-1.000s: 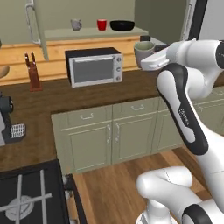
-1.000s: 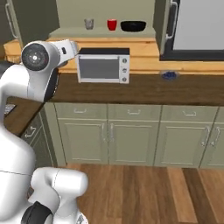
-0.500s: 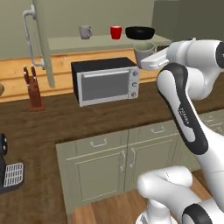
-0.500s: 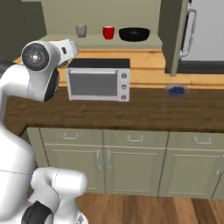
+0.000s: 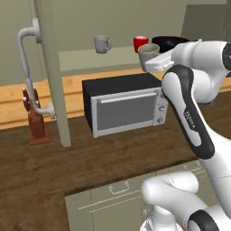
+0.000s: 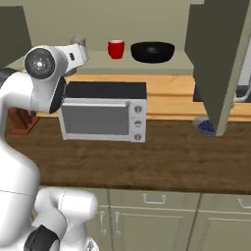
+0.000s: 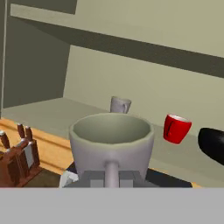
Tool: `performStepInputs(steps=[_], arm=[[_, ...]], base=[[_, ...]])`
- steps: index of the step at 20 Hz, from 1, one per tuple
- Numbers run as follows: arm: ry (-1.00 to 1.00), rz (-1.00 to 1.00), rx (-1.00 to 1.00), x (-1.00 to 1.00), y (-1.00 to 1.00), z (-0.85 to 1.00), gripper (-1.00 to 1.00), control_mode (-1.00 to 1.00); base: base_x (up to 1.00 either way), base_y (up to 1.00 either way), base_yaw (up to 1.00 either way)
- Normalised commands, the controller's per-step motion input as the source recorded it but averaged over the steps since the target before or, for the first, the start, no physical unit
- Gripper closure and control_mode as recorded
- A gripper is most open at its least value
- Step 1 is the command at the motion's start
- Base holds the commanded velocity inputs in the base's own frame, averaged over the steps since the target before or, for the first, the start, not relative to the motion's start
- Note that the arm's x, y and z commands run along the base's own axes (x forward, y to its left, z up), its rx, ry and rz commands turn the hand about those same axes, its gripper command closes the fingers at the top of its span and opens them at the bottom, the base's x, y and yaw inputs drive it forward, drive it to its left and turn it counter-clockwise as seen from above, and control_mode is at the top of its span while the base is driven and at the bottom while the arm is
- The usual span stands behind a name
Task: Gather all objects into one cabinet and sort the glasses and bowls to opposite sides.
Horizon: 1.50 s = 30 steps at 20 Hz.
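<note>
one grey mug sat gripped in our jaws, upright near the cabinet shelf, likely to join the second mug, red cup and black bowl.

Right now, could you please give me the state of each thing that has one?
Cabinet door: open.
Tool: shut on a grey mug, held upright.
Second grey mug: upright on the shelf.
Red cup: upright on the shelf.
Black bowl: upright on the shelf.
Microwave: door closed.
</note>
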Motion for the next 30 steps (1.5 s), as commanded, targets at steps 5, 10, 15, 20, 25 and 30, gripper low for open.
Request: performStepInputs(steps=[5, 10, 15, 20, 25, 30], arm=[[0.0, 0.0, 0.0, 0.0, 0.0, 0.0, 1.0, 1.0], [0.0, 0.0, 0.0, 0.0, 0.0, 0.0, 1.0, 1.0], [0.0, 0.0, 0.0, 0.0, 0.0, 0.0, 1.0, 1.0], [0.0, 0.0, 0.0, 0.0, 0.0, 0.0, 1.0, 1.0], [0.0, 0.0, 0.0, 0.08, 0.0, 0.0, 1.0, -1.0], [0.04, -0.01, 0.0, 0.3, 0.03, 0.0, 1.0, -1.0]], base=[[0.77, 0.16, 0.0], [0.09, 0.01, 0.0], [0.0, 0.0, 0.0], [0.0, 0.0, 0.0], [0.03, 0.0, 0.0], [0.0, 0.0, 0.0]])
